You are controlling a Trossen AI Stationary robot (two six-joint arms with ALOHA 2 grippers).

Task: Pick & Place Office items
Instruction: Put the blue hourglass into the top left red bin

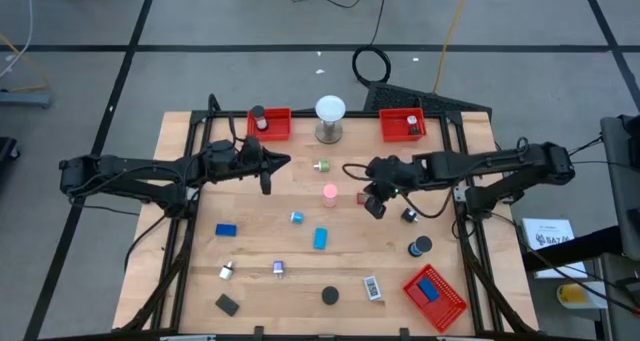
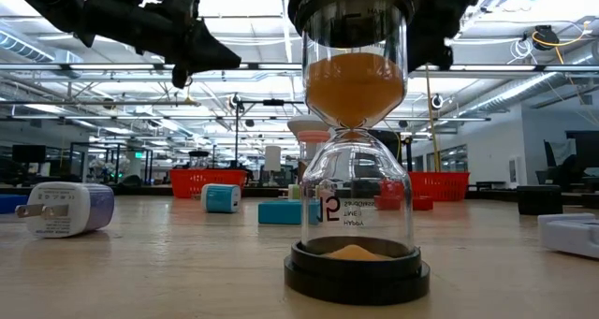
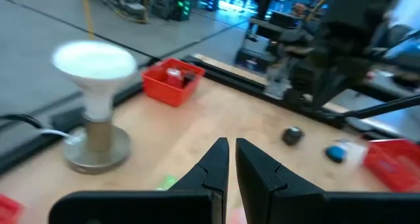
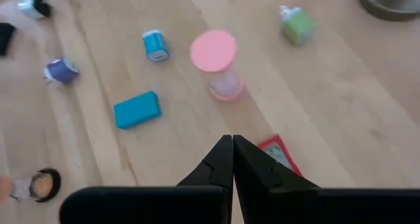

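low view: orange-sand hourglass (image 2: 356, 160) close-up | both grippers closed, empty: left gripper (image 3: 231, 159), right gripper (image 4: 231, 155)

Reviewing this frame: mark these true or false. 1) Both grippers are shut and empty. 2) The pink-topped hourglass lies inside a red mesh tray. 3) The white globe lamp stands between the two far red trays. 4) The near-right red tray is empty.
1) True: left gripper and right gripper hold nothing.
2) False: pink-topped hourglass stands on bare wood.
3) True: white globe lamp.
4) False: near-right red tray holds a blue block.
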